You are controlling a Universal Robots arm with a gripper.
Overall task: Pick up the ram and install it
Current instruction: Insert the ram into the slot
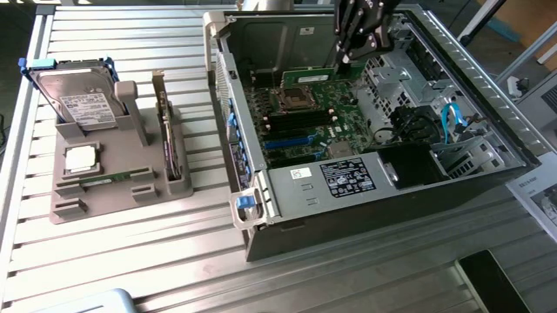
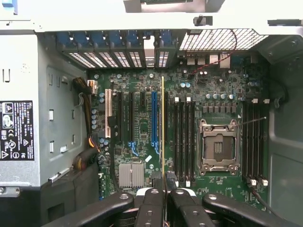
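My gripper (image 2: 164,193) gripped the ram (image 2: 163,123) by its top edge above the motherboard (image 2: 142,130). I judged the ram light, stiff, thin and fragile at its contacts.

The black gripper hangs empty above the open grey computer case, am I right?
Not empty. The exterior view shows the black gripper shut on a long, thin green circuit-board stick, the ram. It does hang above the open grey computer case.
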